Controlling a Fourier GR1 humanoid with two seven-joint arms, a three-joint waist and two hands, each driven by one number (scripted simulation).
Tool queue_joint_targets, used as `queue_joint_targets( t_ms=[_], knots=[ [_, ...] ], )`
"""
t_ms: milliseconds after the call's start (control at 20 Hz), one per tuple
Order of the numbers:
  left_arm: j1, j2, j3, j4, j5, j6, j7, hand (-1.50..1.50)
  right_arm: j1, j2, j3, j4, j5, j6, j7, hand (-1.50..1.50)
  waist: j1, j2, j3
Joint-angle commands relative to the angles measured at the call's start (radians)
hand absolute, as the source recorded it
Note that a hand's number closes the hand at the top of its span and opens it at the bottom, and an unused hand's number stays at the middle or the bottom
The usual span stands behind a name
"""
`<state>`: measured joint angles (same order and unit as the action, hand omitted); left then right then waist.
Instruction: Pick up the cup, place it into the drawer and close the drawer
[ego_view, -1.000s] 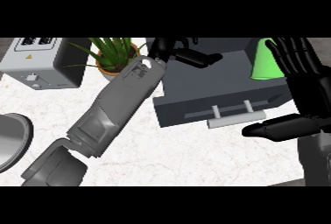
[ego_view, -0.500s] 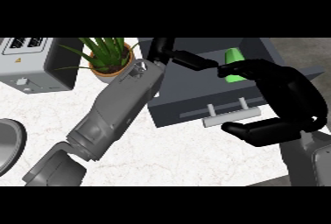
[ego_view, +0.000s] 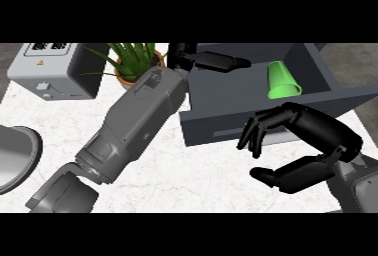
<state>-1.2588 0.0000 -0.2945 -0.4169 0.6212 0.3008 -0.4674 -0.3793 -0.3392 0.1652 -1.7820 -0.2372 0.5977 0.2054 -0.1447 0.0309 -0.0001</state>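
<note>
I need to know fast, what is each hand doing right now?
Left hand: open, holding nothing, at the drawer's left edge.
Right hand: curled, holding nothing; the cup lies in the drawer.

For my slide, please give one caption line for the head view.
Green cup lies in the open drawer; right hand curls empty before its front.

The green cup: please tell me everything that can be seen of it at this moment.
The green cup is bright green, plain and smooth, like plastic, and widens toward its open mouth. It lies on its side inside the open dark grey drawer, at the drawer's right, with the mouth turned toward the drawer's front. It rests on the drawer's floor, close to the right wall. No hand touches it: the right hand is curled in front of the drawer, apart from the cup.
</note>
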Motion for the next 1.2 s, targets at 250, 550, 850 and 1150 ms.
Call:
queue_joint_targets(
  t_ms=[250,550,850,1150],
  knots=[
    [0.013,0.000,0.035,0.037,0.050,-0.034,-0.063,-1.50,0.066,-0.080,0.081,0.075,0.431,-0.070,-0.101,-1.50,0.110,-0.012,0.001],
    [0.100,0.023,0.037,-0.045,0.064,-0.072,-0.088,-1.50,0.069,0.006,0.210,0.331,0.645,-0.206,-0.181,-1.50,0.179,-0.025,0.001],
    [0.188,0.091,0.049,-0.104,0.068,-0.113,-0.077,-1.50,-0.077,0.030,0.197,0.719,0.734,-0.268,-0.338,1.50,0.213,-0.020,0.002],
    [0.282,0.097,0.044,-0.211,0.078,-0.129,-0.075,-1.50,-0.227,0.028,0.085,1.002,0.731,-0.374,-0.523,1.50,0.251,-0.018,0.004]
  ],
)
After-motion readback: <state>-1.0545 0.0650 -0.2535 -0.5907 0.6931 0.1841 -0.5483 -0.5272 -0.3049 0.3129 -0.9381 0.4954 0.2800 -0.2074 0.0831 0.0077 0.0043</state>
